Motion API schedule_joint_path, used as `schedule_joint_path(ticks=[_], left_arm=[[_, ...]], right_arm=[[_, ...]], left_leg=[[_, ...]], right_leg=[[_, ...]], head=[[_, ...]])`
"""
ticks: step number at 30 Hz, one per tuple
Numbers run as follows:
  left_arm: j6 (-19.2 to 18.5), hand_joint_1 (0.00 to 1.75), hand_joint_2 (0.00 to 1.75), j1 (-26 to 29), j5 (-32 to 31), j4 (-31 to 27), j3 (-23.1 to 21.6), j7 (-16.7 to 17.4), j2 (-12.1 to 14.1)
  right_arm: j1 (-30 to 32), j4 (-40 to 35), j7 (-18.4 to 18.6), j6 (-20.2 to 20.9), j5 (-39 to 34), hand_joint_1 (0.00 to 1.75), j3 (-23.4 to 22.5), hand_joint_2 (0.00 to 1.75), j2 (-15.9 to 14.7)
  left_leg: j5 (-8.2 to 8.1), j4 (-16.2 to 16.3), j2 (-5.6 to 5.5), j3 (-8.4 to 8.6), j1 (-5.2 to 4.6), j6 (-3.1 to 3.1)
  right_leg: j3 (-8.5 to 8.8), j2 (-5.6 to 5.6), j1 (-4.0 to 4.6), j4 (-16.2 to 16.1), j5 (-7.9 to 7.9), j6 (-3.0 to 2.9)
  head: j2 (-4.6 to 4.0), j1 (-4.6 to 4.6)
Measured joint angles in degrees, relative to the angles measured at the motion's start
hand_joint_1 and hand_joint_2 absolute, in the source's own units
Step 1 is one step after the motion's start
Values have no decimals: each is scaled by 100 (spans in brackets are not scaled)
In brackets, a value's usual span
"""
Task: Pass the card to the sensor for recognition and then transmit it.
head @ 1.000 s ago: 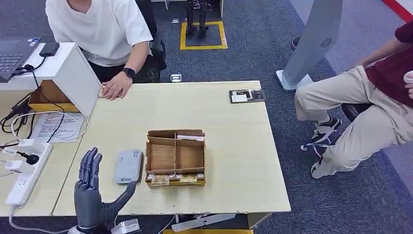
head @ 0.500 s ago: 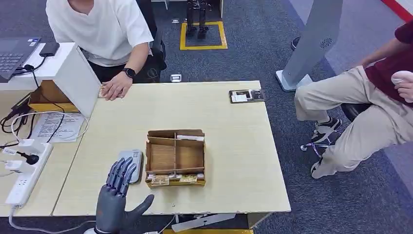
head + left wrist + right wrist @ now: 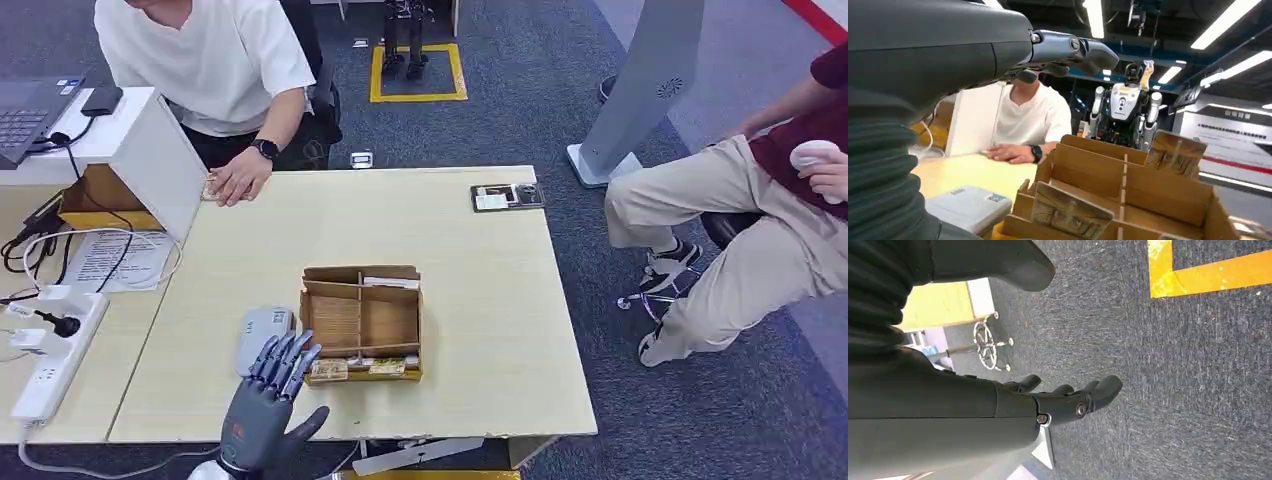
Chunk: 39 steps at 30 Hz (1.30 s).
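Left hand reaching for a card, nothing picked yet.

The left hand (image 3: 268, 405), fingers spread and empty, hovers at the box's (image 3: 361, 322) 7 o'clock corner. Cards (image 3: 357, 367) stand in its near slot; next comes a clean pinch on one. The sensor (image 3: 262, 338) lies at the box's 9 o'clock. The right hand (image 3: 1068, 400) hangs empty, fingers loosely apart. A person's hand (image 3: 233, 183) rests at 11 o'clock.

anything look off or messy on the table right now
Nothing stands out. The brown cardboard divider box sits flat and square on the pale wooden table, cards upright in its slots. The grey rectangular sensor lies flat beside it. The left hand hovers open near the box's front corner.
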Motion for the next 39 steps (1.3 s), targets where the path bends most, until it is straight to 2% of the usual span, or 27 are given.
schedule_joint_path(ticks=[2,6,19,23,27,31,34,39], left_arm=[[2,0,175,-51,-389,0,2,170,-57],[2,0,175,-138,-712,0,2,430,-197],[2,0,175,-257,-817,-2,2,620,-306],[4,0,175,-257,-927,-35,2,789,-370],[4,0,175,-268,-1160,-85,0,1122,-424],[4,0,175,-314,-1305,-83,-37,1491,-400],[4,0,175,-452,-1385,-30,-285,1910,-245],[4,0,175,-572,-1467,116,-616,2131,-68]], right_arm=[[-2,0,0,-7,9,0,-13,175,0],[-2,0,0,-9,13,0,-33,175,0],[-4,2,-17,-24,13,0,-46,175,0],[-3,2,-37,-26,13,0,-52,175,0],[-3,4,-42,-26,15,0,-83,175,0],[-2,9,-66,-24,37,0,-103,175,0],[-7,11,-79,-24,77,0,-127,175,0],[-5,11,-79,-24,92,0,-162,175,0]], left_leg=[[0,0,0,0,-1,0],[0,0,0,0,-1,0],[0,0,0,0,0,0],[0,0,1,0,0,0],[0,0,1,0,-1,0],[0,1,0,1,0,0],[0,1,0,1,0,0],[0,1,1,1,0,0]], right_leg=[[0,0,-1,0,0,0],[0,1,-1,0,0,0],[-1,1,0,1,0,0],[0,1,0,0,0,0],[0,1,-1,0,0,0],[-2,1,0,0,0,0],[-1,1,0,1,0,0],[-2,2,0,2,0,0]], head=[[0,-2],[0,0],[0,0],[0,0],[0,0],[0,0],[0,-2],[0,-2]])
